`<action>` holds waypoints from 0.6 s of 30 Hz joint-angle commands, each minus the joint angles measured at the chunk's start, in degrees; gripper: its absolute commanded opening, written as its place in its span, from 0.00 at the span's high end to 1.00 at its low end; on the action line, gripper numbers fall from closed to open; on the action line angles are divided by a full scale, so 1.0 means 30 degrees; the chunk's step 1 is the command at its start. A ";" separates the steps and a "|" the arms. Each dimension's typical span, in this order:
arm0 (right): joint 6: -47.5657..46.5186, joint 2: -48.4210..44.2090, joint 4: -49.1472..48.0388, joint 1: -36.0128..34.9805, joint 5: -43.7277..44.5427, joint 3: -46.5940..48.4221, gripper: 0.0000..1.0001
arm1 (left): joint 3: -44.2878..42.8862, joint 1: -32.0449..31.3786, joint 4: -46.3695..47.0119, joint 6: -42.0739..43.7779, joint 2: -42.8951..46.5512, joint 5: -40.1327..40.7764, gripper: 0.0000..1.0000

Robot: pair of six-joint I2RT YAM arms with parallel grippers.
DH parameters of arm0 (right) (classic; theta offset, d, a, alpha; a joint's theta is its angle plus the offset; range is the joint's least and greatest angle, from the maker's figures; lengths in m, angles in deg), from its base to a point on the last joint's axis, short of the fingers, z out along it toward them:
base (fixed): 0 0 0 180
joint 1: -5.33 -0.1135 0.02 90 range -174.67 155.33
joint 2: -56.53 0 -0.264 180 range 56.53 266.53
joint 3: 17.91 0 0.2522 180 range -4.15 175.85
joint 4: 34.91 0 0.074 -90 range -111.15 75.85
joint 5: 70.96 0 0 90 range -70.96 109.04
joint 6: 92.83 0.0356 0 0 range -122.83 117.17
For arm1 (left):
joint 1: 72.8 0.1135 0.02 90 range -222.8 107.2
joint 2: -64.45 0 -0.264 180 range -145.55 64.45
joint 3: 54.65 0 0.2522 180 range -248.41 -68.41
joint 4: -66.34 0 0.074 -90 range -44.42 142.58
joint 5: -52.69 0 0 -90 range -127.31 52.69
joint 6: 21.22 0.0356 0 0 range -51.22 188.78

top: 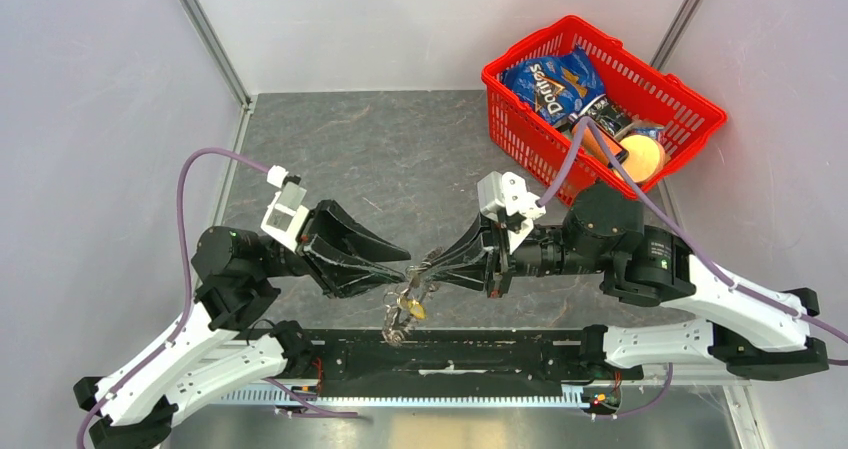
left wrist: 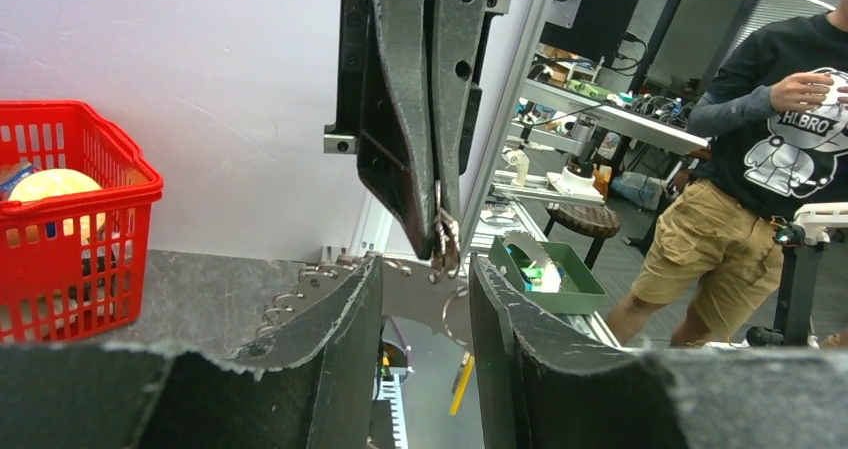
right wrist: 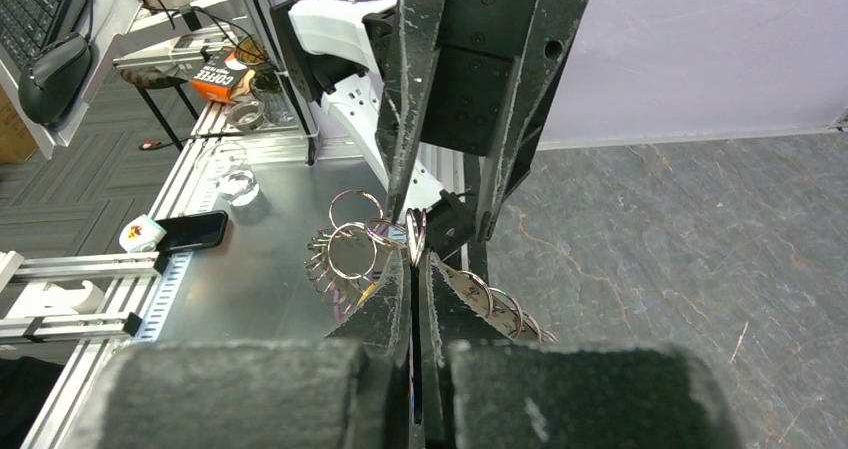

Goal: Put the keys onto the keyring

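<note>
2 grippers meet above near edge of desk, midway along it. Right gripper (right wrist: 418,259) pinched together on small split ring of keyring (top: 408,304). Left gripper (left wrist: 425,299) jaws apart, straddling flat metal key cluster; contact unclear. Keys (top: 412,310) dangle below, yellow-gold head visible. Risk: thin ring twists out of right pinch, bunch drops onto black rail (top: 450,354). Red basket (top: 600,109) sits at far right corner.

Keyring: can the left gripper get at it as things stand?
Probably yes: the left gripper is open with the keyring between its fingers; the right gripper, shut on one ring, leaves that side free.
</note>
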 commanded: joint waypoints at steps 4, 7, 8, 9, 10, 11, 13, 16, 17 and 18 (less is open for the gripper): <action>0.0226 0.0302 -0.0635 0.0011 0.0859 0.0968 1.00 | -0.0929 0.0032 0.0814 -0.0613 -0.0019 -0.0705 0.57; 0.0221 0.0404 -0.0650 0.0013 0.0861 0.1043 1.00 | -0.0980 0.0040 0.0547 -0.0468 -0.0010 -0.0705 0.59; 0.0222 0.0409 -0.0695 0.0011 0.0818 0.1045 1.00 | -0.1009 0.0040 0.0448 -0.0405 -0.0026 -0.0723 0.60; 0.0236 0.0409 -0.0716 0.0011 0.0817 0.1036 1.00 | -0.1038 0.0033 0.0362 -0.0351 -0.0046 -0.0769 0.62; 0.0226 0.0373 -0.0729 0.0011 0.0844 0.1045 1.00 | -0.1073 0.0026 0.0220 -0.0276 -0.0029 -0.0771 0.63; 0.0199 0.0354 -0.0753 0.0011 0.0845 0.1043 1.00 | -0.1075 0.0033 0.0124 -0.0229 -0.0010 -0.0771 0.64; 0.0192 0.0314 -0.0825 0.0013 0.0833 0.1000 1.00 | -0.1095 0.0047 -0.0021 -0.0118 -0.0015 -0.0771 0.66; 0.0186 0.0280 -0.0826 0.0018 0.0788 0.1045 1.00 | -0.1159 0.0025 -0.0384 0.0095 -0.0018 -0.0771 0.67; 0.0190 0.0263 -0.0817 0.0011 0.0784 0.1045 1.00 | -0.1191 0.0033 -0.0527 0.0188 0.0010 -0.0744 0.67; 0.0202 0.0251 -0.0840 0.0011 0.0784 0.1045 1.00 | -0.1218 0.0032 -0.0739 0.0308 0.0044 -0.0700 0.67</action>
